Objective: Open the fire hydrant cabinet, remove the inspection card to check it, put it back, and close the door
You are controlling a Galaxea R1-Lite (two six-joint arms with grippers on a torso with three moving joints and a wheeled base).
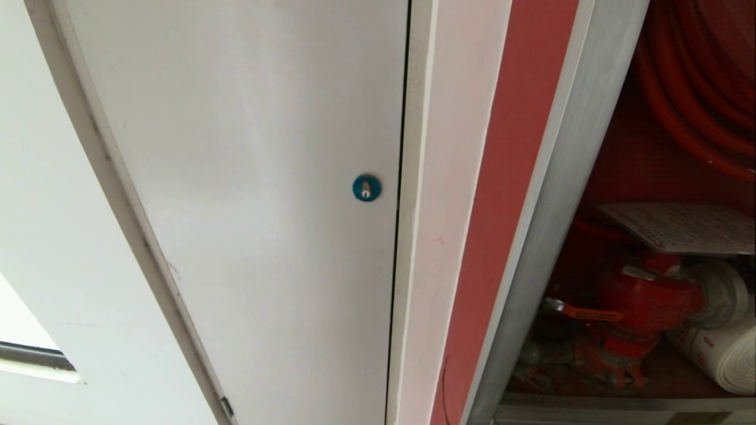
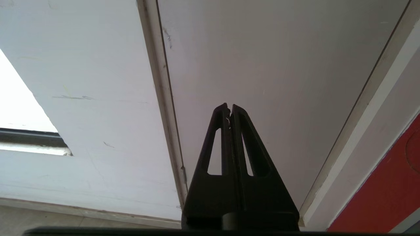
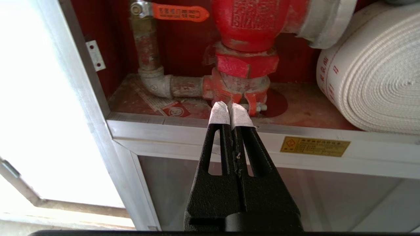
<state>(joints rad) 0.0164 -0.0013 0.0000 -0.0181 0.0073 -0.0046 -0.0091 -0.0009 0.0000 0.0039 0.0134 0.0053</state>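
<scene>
A: What is seen at the far left of the head view?
B: A pale wall (image 1: 53, 224) is seen, then a white door (image 1: 254, 177) with a round blue lock (image 1: 367, 188) near its right edge. No arm is shown in that view.

A: And further right?
B: A white jamb (image 1: 440, 177) and a red strip (image 1: 508, 177) are followed by the brushed aluminium frame of the cabinet (image 1: 549, 236). The red interior is exposed; the cabinet's own glass door is not seen in any view.

A: Where is the card found?
B: The card (image 1: 685, 227) is lying inside the cabinet, above the red valve (image 1: 647, 301), below the red hose reel (image 1: 703, 77). A white rolled hose (image 1: 723, 354) is set to the right of the valve.

A: How are the claws held?
B: The left claw (image 2: 229, 109) is pressed together, holding nothing, pointed at the white door. The right claw (image 3: 231, 109), its tips wrapped in white tape, is likewise pressed together and empty. It is held just before the cabinet's lower rail, aimed at the base of the valve, with the rolled hose off to one side.
</scene>
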